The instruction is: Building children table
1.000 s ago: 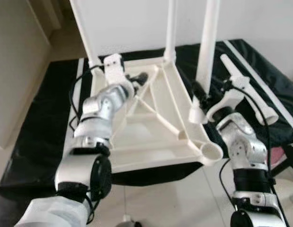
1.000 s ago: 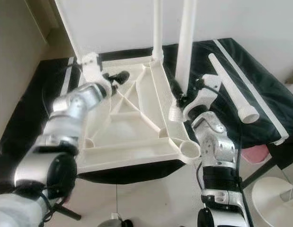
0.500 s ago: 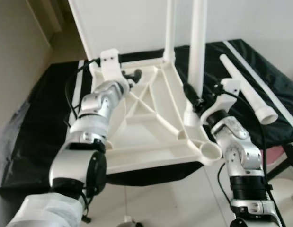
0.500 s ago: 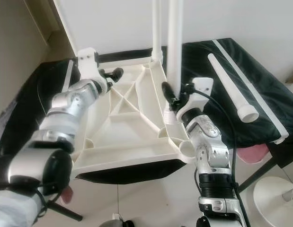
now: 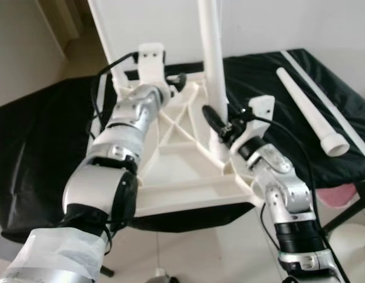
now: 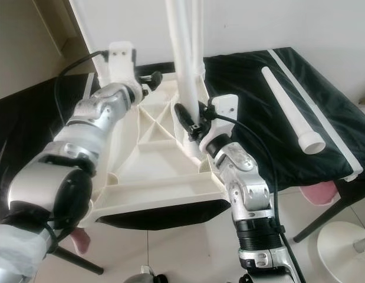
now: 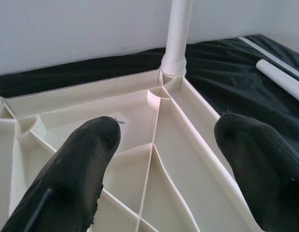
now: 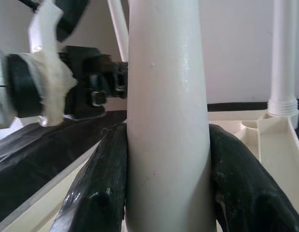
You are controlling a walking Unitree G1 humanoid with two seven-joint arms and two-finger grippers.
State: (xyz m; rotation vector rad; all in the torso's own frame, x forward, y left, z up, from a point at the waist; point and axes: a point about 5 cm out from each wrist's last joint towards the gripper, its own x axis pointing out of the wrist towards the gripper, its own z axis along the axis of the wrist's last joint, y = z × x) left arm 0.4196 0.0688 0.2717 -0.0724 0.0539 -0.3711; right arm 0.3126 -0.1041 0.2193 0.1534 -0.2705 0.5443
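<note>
Since a second ago the right gripper (image 5: 220,127) has carried its leg (image 5: 213,65) leftward, from out near the near-right corner socket (image 5: 251,187) to over the ribbed middle of the tabletop (image 6: 153,171), and the left gripper (image 5: 177,79) has slid further toward the far edge; the camera has shifted a little too. On the left, the left gripper hangs over the far part of the upturned white tabletop, which lies underside-up on the black cloth (image 5: 40,147); its fingers (image 7: 81,169) are spread wide and hold nothing, with the ribs of the underside between them. At the far corners two legs already stand in their sockets, the far-left leg (image 5: 108,44) and the far-right leg (image 7: 177,34). In the middle, the right gripper is closed firmly around the lower part of the third leg, its pads (image 8: 98,188) pressed to either side of the shaft, holding it roughly upright. To the right, a spare leg (image 5: 312,115) lies loose on the cloth, well apart from the tabletop. The step in hand appears to be seating the third leg. The next move likely calls for bringing its lower end squarely over an open socket, keeping it upright, then pressing or twisting it down while the left gripper steadies the tabletop.
</note>
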